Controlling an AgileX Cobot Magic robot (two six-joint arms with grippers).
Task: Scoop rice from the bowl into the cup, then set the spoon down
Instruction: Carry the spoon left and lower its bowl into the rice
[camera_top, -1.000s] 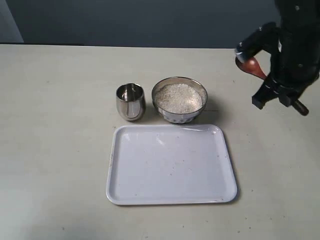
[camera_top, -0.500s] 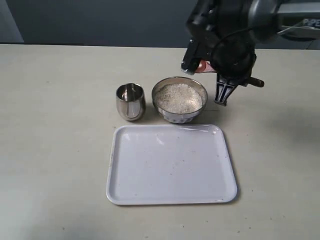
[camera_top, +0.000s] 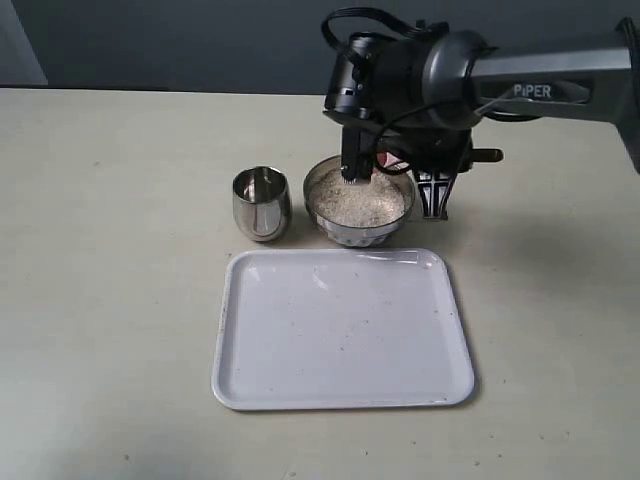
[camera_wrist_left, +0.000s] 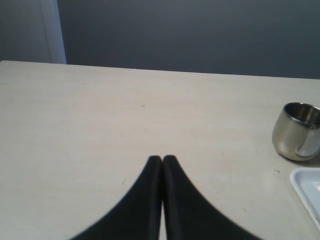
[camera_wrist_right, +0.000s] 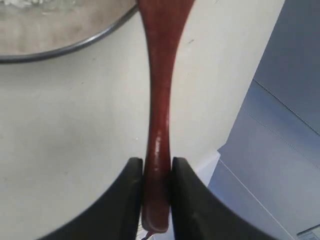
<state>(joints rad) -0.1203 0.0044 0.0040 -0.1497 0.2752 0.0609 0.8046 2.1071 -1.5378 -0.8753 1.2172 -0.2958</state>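
The steel bowl (camera_top: 352, 234) holds a heap of white rice (camera_top: 362, 203) at the table's middle. The steel cup (camera_top: 261, 203) stands just left of it and also shows in the left wrist view as the cup (camera_wrist_left: 296, 131). My right gripper (camera_top: 432, 192) hangs at the bowl's right side, shut on the slim handle of the reddish-brown wooden spoon (camera_wrist_right: 159, 100). From that gripper (camera_wrist_right: 157, 167) the handle runs out over the bowl's rim (camera_wrist_right: 75, 45). Only a bit of the spoon (camera_top: 388, 159) peeks out under the arm; its oval end is hidden. My left gripper (camera_wrist_left: 162, 159) is shut and holds nothing.
A white rectangular tray (camera_top: 342, 390) lies in front of the bowl and cup, and its corner (camera_wrist_left: 307, 190) shows in the left wrist view. The black right arm (camera_top: 520, 75) reaches in from the right above the bowl.
My right arm has swung left from the table's right side, carrying the spoon, and now hangs over the bowl. The cup, bowl and tray have not moved.
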